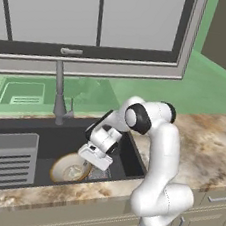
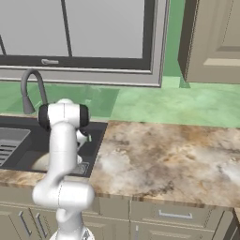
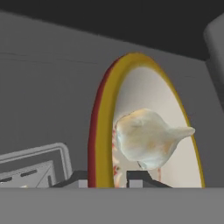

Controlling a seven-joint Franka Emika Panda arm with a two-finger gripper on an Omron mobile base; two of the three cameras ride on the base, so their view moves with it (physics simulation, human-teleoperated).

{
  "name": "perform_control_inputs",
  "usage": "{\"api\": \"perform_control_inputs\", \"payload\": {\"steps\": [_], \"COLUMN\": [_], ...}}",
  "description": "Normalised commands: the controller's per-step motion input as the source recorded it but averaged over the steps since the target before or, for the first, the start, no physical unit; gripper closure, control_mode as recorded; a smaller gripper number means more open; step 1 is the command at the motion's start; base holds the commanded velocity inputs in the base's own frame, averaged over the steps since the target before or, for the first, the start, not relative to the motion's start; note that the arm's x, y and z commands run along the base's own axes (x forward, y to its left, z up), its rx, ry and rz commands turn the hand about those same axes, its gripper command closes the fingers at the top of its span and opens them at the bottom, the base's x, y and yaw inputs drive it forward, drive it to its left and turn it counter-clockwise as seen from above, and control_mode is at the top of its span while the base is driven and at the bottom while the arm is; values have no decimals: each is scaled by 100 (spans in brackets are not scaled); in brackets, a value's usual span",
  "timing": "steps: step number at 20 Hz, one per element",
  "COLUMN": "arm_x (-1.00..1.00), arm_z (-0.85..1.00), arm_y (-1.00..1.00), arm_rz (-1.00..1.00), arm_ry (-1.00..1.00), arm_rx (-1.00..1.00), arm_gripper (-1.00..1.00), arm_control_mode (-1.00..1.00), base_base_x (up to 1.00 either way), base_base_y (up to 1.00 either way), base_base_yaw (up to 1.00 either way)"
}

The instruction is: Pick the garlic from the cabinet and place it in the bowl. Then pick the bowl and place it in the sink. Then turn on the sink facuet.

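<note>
Down inside the sink [image 1: 56,138], bowl [image 1: 70,168] gripped by its rim.
Gripper [image 3: 106,177] pinches the bowl's edge; garlic [image 3: 148,139] sits inside, rack insert [image 1: 8,159] beside.

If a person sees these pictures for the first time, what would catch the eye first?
First, the white arm bending down into the dark sink, its gripper shut with the jaws on the rim of the bowl. In the hand view the bowl looks tipped on edge, with the pale garlic inside it. The tall faucet stands behind the basin, under the window.
</note>
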Motion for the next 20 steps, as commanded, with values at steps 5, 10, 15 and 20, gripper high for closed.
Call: {"api": "perform_control_inputs", "payload": {"steps": [5,10,15,20], "arm_x": [40,43,23,1], "arm_z": [-37,-26,-26,-6], "arm_y": [3,9,23,24], "arm_rz": [0,0,0,0], "arm_ry": [0,0,0,0], "arm_rx": [0,0,-1,-1], "arm_gripper": [100,100,100,-100], "arm_control_mode": [-100,-100,-100,-100], "base_base_x": [0,0,0,0], "base_base_y": [0,0,0,0], "base_base_yaw": [0,0,0,0]}}
